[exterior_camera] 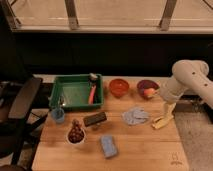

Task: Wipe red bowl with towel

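The red bowl [119, 87] stands at the back of the wooden table [145, 150], just right of a green tray. The towel [135, 116], a crumpled light blue-grey cloth, lies flat on the table in front of the bowl and a little to its right. My gripper [161, 121] hangs on the cream arm [186, 79] from the right. It points down at the tabletop just right of the towel and apart from it. Its pale fingers look open, and nothing shows between them.
A purple bowl [147, 88] holding something orange sits right of the red bowl. The green tray [64, 95] holds a red-handled brush [92, 93]. A blue cup [58, 115], a white bowl with brown contents [75, 135], a dark block [95, 119] and a blue sponge [108, 146] lie at front left. A chair [20, 105] stands at the left.
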Robot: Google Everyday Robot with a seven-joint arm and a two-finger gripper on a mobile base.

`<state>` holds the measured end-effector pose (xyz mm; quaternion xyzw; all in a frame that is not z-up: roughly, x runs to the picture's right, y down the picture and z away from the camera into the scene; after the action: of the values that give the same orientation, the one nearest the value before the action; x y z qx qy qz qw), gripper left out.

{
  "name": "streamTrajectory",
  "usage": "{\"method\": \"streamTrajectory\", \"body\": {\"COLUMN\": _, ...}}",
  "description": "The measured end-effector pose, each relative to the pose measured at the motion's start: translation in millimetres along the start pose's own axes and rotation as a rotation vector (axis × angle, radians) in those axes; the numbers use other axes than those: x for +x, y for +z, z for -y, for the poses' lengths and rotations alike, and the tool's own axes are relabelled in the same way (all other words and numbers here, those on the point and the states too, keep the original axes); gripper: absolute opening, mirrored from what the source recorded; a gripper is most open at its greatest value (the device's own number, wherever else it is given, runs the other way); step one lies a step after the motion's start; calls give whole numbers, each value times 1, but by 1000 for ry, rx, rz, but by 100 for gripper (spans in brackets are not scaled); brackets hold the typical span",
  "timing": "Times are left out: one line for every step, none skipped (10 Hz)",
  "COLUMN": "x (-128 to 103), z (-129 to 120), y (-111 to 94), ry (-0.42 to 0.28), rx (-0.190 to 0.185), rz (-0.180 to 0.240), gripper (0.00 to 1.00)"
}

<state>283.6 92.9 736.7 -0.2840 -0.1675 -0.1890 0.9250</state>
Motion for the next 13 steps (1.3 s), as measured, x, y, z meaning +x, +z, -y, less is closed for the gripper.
{"method": "streamTrajectory", "body": {"x": 0, "z": 0, "y": 0, "ry": 0, "rx": 0, "rz": 0, "gripper": 74}}
{"method": "streamTrajectory", "body": {"x": 0, "z": 0, "y": 0, "ry": -1, "rx": 0, "rz": -2, "gripper": 74}}
{"method": "streamTrajectory", "body": {"x": -1, "z": 2, "y": 5, "ry": -7, "rx": -7, "rz": -2, "gripper": 74}}
{"method": "streamTrajectory", "body": {"x": -6, "z": 8, "y": 16, "ry": -16, "rx": -6, "rz": -2, "gripper": 74}}
{"method": "streamTrajectory", "body": {"x": -11, "z": 13, "y": 31, "ry": -25, "rx": -5, "rz": 0, "gripper": 74}}
{"method": "streamTrajectory", "body": {"x": -14, "z": 16, "y": 48, "ry": -31, "rx": -6, "rz": 1, "gripper": 74}}
{"method": "streamTrajectory", "body": {"x": -16, "z": 20, "y": 66, "ry": -38, "rx": -8, "rz": 5, "gripper": 74}}
{"method": "streamTrajectory", "body": {"x": -21, "z": 25, "y": 81, "ry": -46, "rx": -7, "rz": 8, "gripper": 74}}
{"method": "streamTrajectory", "body": {"x": -27, "z": 31, "y": 97, "ry": -59, "rx": -13, "rz": 15, "gripper": 74}}
{"method": "streamTrajectory", "body": {"x": -30, "z": 33, "y": 108, "ry": -67, "rx": -21, "rz": 18, "gripper": 74}}
{"method": "streamTrajectory", "body": {"x": -35, "z": 36, "y": 124, "ry": -80, "rx": -37, "rz": 20, "gripper": 74}}
{"method": "streamTrajectory", "body": {"x": -39, "z": 39, "y": 138, "ry": -89, "rx": -56, "rz": 23, "gripper": 74}}
{"method": "streamTrajectory", "body": {"x": -41, "z": 41, "y": 152, "ry": -94, "rx": -78, "rz": 26, "gripper": 74}}
